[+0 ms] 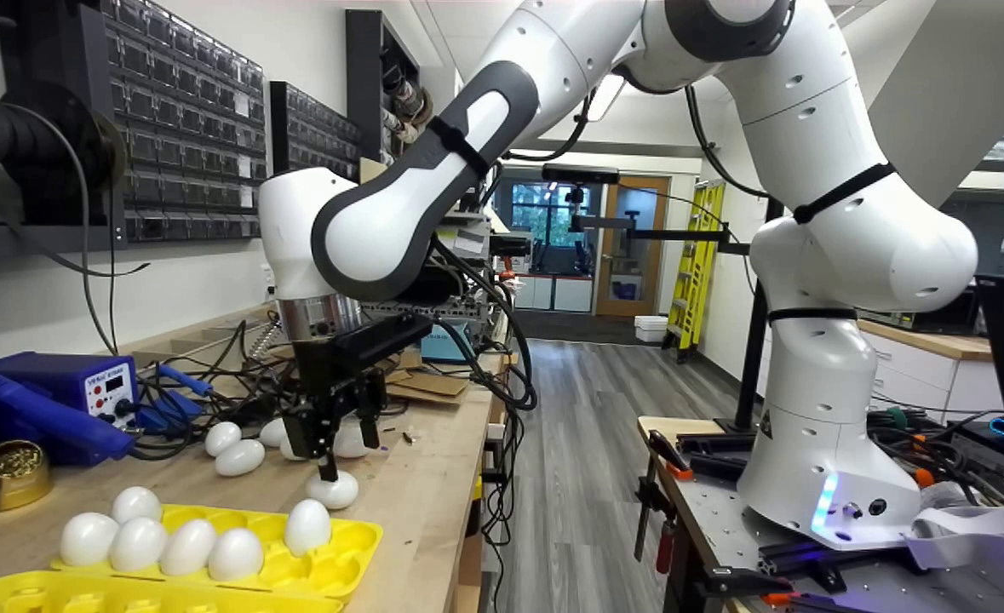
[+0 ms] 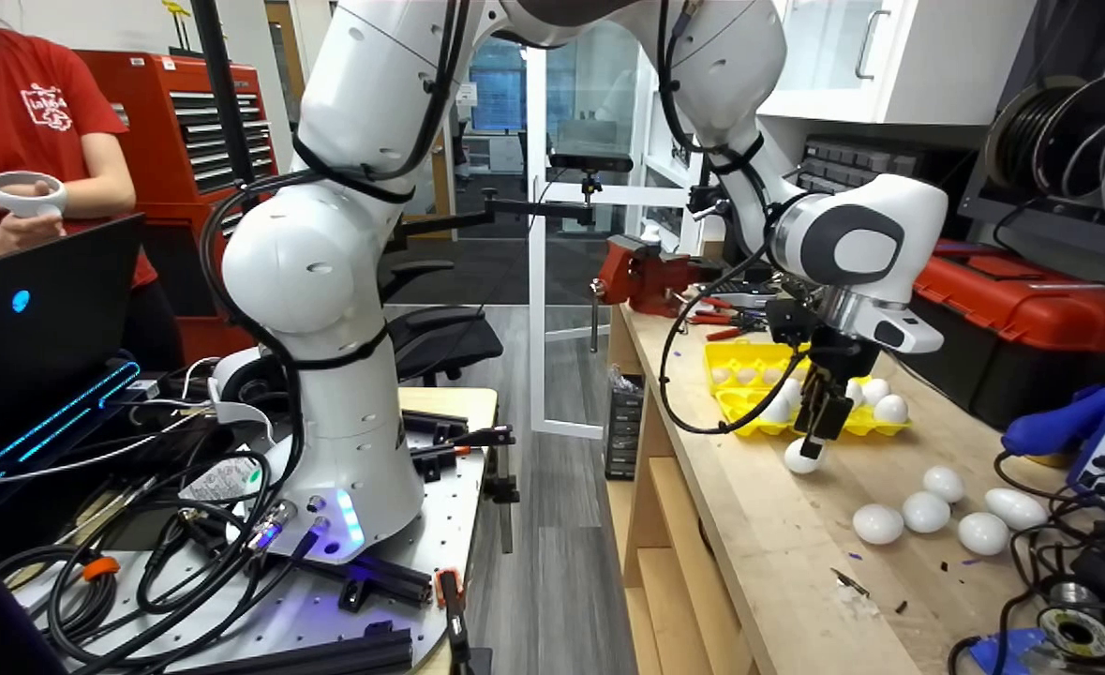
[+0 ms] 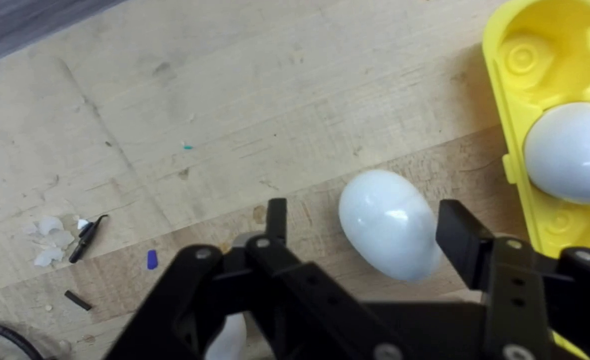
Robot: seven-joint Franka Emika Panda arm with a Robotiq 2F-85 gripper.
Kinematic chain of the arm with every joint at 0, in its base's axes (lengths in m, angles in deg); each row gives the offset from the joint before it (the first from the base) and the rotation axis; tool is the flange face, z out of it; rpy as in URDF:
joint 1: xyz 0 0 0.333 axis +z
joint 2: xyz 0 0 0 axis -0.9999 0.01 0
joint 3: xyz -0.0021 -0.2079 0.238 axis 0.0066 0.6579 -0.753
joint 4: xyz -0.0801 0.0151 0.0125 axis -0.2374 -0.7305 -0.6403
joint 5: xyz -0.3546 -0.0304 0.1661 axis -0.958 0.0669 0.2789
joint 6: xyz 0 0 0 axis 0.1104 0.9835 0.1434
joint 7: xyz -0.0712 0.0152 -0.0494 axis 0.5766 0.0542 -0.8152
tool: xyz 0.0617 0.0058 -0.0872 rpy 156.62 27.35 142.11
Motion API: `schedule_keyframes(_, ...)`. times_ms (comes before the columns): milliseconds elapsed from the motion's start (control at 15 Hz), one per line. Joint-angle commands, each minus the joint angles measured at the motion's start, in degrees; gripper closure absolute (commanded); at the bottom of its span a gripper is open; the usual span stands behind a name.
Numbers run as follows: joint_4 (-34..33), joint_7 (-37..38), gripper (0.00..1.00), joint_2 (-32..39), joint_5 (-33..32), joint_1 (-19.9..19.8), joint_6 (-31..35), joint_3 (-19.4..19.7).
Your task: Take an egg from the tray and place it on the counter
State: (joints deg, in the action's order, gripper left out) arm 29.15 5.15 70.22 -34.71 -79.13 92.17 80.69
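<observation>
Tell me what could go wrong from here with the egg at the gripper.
The egg lies on the counter, off-centre within the open gripper; a sideways move might nudge it and set it rolling. A rolling egg could strike the other loose eggs farther along. In the yellow tray, the nearest egg sits close to the gripper; swinging that way might bump it.

We see a yellow ladder [image 1: 696,272], a wooden door [image 1: 635,255], a blue soldering station [image 1: 76,385] near a gold tin [image 1: 25,494], and, in an exterior view, a red vise [image 2: 653,279] and a red-lidded black toolbox [image 2: 1021,328].
</observation>
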Motion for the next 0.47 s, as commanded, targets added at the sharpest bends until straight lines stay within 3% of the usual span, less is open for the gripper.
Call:
schedule_keyframes(0, 0.1, 1.3, 0.00, -1.5, -0.7, 0.0, -1.1, 0.3)
schedule_keyframes(400, -0.5, 0.1, 0.00, -0.6, -0.2, -0.3, -0.1, -0.3)
